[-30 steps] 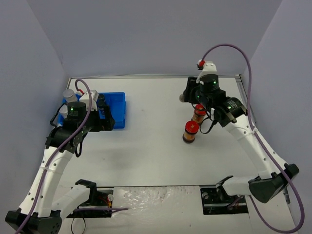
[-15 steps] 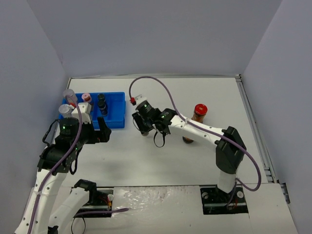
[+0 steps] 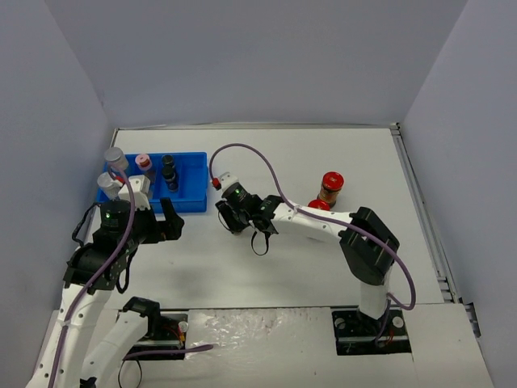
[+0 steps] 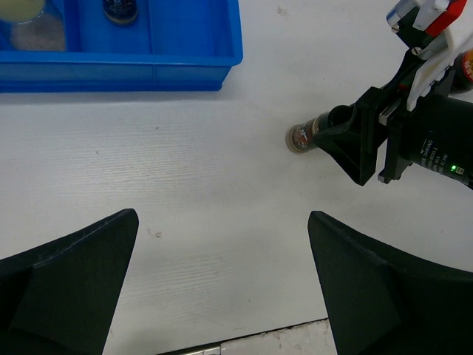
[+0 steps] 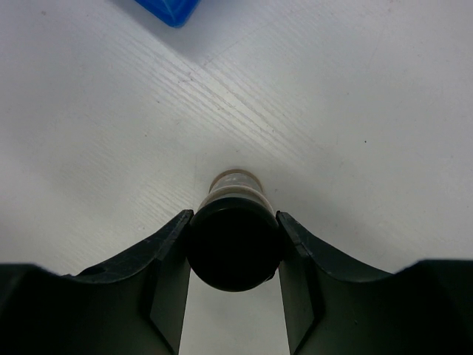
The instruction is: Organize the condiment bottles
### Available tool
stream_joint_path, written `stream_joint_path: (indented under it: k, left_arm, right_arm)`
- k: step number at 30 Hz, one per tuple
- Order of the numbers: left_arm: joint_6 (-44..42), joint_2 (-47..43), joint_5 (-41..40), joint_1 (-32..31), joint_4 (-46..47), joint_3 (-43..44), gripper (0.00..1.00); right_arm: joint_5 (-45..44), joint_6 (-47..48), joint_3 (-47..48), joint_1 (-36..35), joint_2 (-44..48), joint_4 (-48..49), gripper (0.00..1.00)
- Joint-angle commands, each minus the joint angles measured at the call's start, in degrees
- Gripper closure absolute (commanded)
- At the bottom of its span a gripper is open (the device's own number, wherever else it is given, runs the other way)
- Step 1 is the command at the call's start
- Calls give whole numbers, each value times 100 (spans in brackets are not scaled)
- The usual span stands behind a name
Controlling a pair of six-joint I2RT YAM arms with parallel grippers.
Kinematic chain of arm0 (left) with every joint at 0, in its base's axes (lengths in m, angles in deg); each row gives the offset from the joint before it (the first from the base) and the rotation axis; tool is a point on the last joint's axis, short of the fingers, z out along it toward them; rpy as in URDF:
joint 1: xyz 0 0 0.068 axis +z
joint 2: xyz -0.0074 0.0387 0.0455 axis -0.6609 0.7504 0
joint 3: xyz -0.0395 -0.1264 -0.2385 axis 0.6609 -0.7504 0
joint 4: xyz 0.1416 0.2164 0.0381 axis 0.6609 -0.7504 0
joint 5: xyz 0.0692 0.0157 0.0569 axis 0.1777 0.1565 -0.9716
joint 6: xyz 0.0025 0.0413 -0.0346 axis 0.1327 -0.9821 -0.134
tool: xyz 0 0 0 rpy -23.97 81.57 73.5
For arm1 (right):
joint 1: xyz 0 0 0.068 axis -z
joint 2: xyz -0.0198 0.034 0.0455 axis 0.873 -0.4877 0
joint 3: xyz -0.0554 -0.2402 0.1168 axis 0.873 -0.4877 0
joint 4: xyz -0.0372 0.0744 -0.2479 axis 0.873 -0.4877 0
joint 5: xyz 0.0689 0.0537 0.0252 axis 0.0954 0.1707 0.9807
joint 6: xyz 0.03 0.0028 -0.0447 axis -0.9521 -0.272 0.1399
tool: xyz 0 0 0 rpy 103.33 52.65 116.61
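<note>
The small black-capped glass bottle [image 5: 233, 248] was held roughly upright, low over the white table [image 3: 266, 267]. Its cap end was toward the right arm and its base pointed down toward the table. Whether it rested on the surface or sat just clear of it could not be told. The right gripper [image 3: 229, 217] pinched it at the cap, with one black finger pressed to each side.

The blue rectangular plastic tray [image 3: 194, 204] stood at about 11 o'clock from the bottle, near it but apart. Inside it stood two more black-capped bottles [image 3: 168, 164], one behind the other. A pink-capped jar [image 3: 143, 162] stood at their 9 o'clock. Two silver-lidded jars [image 3: 115, 156] stood at the tray's far left end, the nearer one partly hidden by the left arm. The left wrist view also caught a pale yellow-green lid [image 4: 22, 7] in the tray at the frame's corner.

At about 3 o'clock from the held bottle, well apart, a red-lidded orange-brown jar [image 3: 330, 186] stood upright. At its 7 o'clock was a second red lid [image 3: 318, 205], with only the lid showing past the right arm.

The left gripper [image 4: 223, 222] hung at 9 o'clock from the bottle, its fingers spread wide over bare table
</note>
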Motion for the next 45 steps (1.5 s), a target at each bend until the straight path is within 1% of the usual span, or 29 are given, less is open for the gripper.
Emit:
stream_joint_path:
  k: [1,2,4,7,10,14,16,18,22,28,30,33,37,38,41,45]
  left_arm:
    - [159,161,-30,-28,433,92,3]
    - [164,195,-15,-29,447,102,3]
    - [164,290,62,-35,518,126,3]
    - [142,412,179,-37,618,194,3]
    - [71,574,292,-37,710,261,3]
    - [57,881,482,-93,868,337,3]
    - [56,1065,506,-180,931,397,3]
    - [98,1288,459,-332,1002,476,3]
    - [244,1773,142,-910,1296,552,3]
    - [377,2607,-450,-1649,1733,796,3]
    - [416,2892,-667,-1959,1763,926,3]
    - [601,3545,-1208,-2339,1631,1234,3]
    - [895,4128,-1567,-2588,1629,1432,3]
    - [941,4142,-1576,-2644,1625,1438,3]
    - [1090,4597,-1946,-2910,1357,1677,4]
    - [1213,4948,-2112,-3052,1231,1850,10]
  right_arm:
    - [-12,76,2,-95,178,525,52]
    - [-6,80,13,-96,224,523,49]
    - [0,97,42,-102,348,517,35]
    - [-84,138,53,-103,658,480,21]
    - [-285,172,10,-95,1006,405,13]
    - [-880,92,-350,-85,1786,192,5]
    - [-1159,38,-588,-58,2324,139,2]
    - [-1485,-55,-840,19,2837,47,0]
    - [-2077,-360,-1246,397,3747,-199,0]
    - [-2291,-739,-1770,1117,4861,-440,0]
    - [-2355,-798,-1845,1177,5028,-516,0]
    - [-2462,-885,-1911,1243,5192,-697,0]
    - [-2616,-979,-1987,1259,5419,-802,0]
    - [-2620,-987,-1990,1259,5426,-804,0]
    - [-2712,-996,-2081,1284,5660,-878,0]
    - [-2759,-1067,-2184,1303,5791,-962,0]
